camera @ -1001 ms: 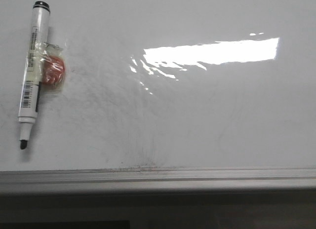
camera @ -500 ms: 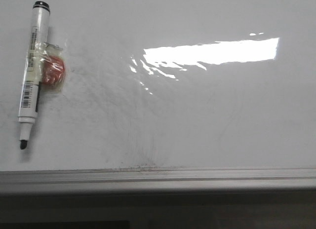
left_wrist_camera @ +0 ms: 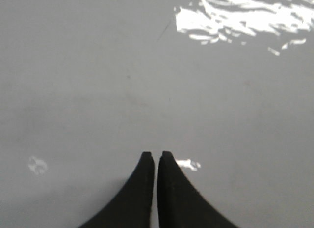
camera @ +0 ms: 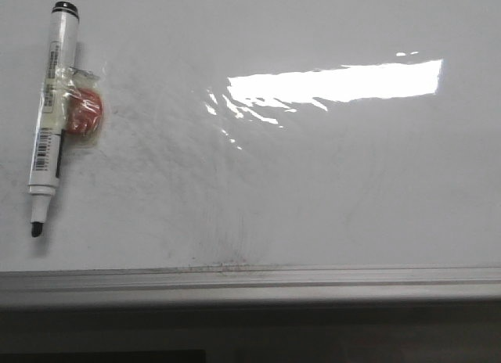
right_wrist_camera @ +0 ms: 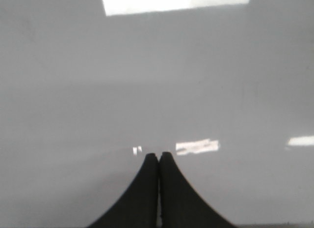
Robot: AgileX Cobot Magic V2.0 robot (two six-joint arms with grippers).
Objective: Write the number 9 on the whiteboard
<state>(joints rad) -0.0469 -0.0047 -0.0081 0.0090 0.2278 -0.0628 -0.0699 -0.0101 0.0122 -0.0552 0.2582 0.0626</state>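
Observation:
The whiteboard [camera: 313, 183] fills the front view, glossy white with faint grey erased smudges, a bright light reflection and a grey frame edge [camera: 250, 281] along the near side. No drawn number 9 shows on it. A white marker with a black tip [camera: 48, 113] lies uncapped at the board's left, with a red round piece [camera: 84, 114] taped to its barrel. Neither gripper shows in the front view. My left gripper [left_wrist_camera: 157, 155] is shut and empty above bare board surface. My right gripper [right_wrist_camera: 158, 155] is shut and empty above bare board surface.
A dark band [camera: 250, 332] runs below the board's frame at the near edge. Grey smudges gather near the frame at the middle [camera: 223, 249].

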